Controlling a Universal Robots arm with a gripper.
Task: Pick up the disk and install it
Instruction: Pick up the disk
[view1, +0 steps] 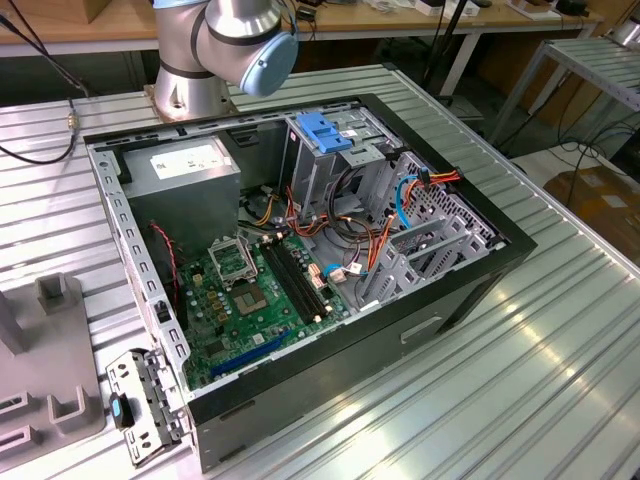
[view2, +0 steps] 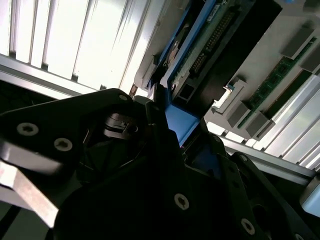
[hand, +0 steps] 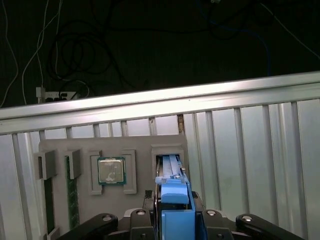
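Disk (hand: 173, 192) likely stiff, dense, shock-fragile; your gripper (hand: 174, 222) has jaws clamped across its blue rails (view2: 176, 120), the safest hold

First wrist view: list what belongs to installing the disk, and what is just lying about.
Belongs: disk, standing in a slot of the grey tray.
Lying about: processor chip, memory sticks, cables.

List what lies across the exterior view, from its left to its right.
Grey holder tray → grey power-supply box → blue latch atop the drive cage → red-and-orange cables at the case's edge.
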